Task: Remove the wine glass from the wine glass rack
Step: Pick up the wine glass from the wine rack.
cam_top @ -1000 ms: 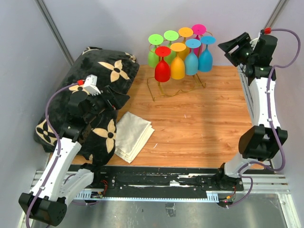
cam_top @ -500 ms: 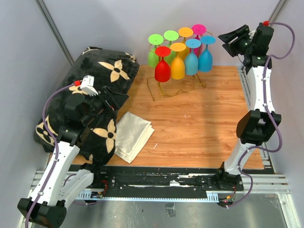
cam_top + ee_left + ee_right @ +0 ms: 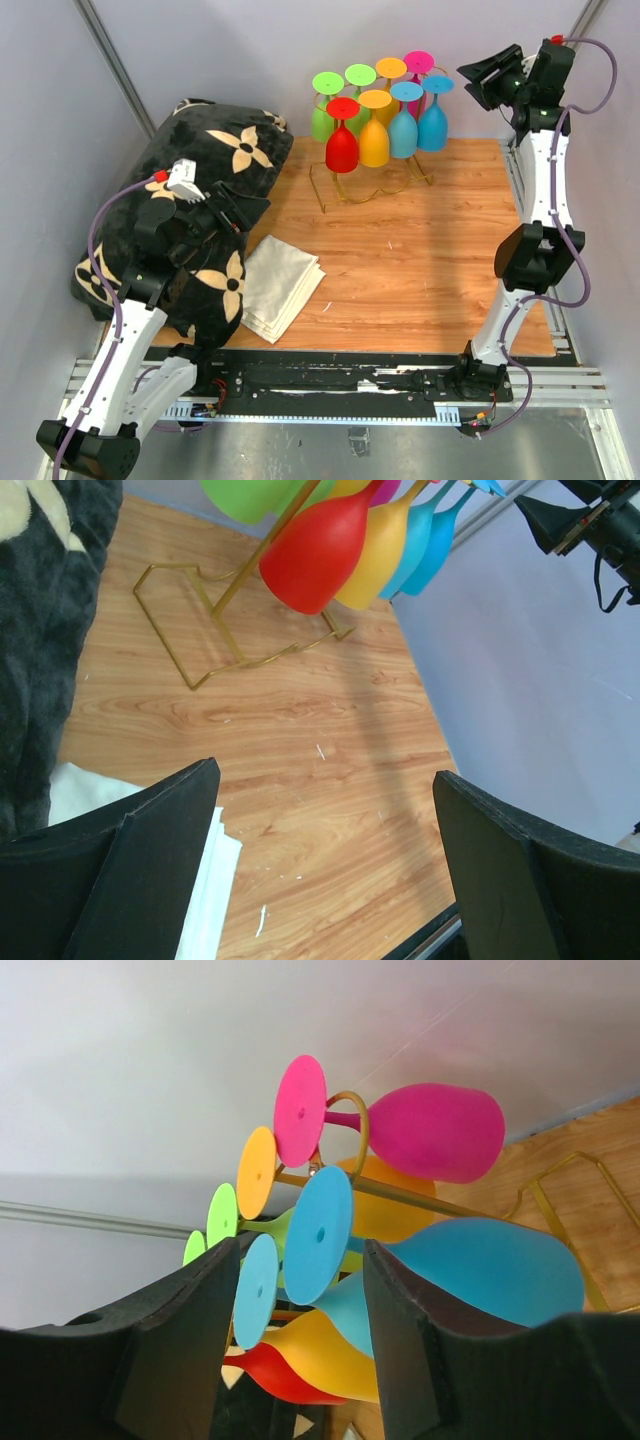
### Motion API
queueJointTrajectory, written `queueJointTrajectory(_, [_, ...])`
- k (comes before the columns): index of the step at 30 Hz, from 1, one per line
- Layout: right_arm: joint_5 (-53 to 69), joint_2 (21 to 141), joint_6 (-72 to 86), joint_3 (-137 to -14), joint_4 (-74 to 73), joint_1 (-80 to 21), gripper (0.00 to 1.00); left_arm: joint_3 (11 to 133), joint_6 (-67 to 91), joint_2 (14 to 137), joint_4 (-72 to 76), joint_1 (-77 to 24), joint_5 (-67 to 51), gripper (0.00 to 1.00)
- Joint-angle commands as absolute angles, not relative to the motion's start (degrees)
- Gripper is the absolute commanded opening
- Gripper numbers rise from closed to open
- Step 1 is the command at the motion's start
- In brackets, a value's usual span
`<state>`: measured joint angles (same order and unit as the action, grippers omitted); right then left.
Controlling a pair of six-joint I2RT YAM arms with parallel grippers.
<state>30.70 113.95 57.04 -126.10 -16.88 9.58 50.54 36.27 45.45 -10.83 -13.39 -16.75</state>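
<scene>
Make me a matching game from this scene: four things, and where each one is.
Things:
1 red wine glass
2 folded cloth
3 flowered cushion
4 right gripper

Places:
A lying on the table beside the cushion
B raised at the far right, near the blue glasses
C hanging upside down on the gold rack
D along the table's left side

Pairs: 1-C, 2-A, 3-D, 4-B

We identify the left arm (image 3: 125, 340) and right arm (image 3: 548, 172) by white link shells, black joint housings and black wedge-shaped fingers (image 3: 130, 870). A purple cable (image 3: 93, 240) with a red end fitting (image 3: 157, 176) runs along each. Both bases share a black plate (image 3: 300, 375).
</scene>
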Motion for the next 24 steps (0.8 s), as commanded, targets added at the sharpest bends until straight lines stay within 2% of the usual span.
queueJointTrajectory(1, [30.18,115.31,56.07,-127.61,-20.18,8.56,0.52,50.88,35.98,44.24,-11.05,-13.89,-16.81,0.93])
queueJointTrajectory(20, [32.72,120.48,55.29,-133.30,-22.20,6.94,0.39,51.24,36.04,44.43,-11.69,-13.89,-17.42,0.93])
queueJointTrajectory(24, [32.42,121.33,56.01,-134.26,-21.97,6.86,0.30,51.33,36.03,44.66,-11.69,-13.89,-17.47,0.93])
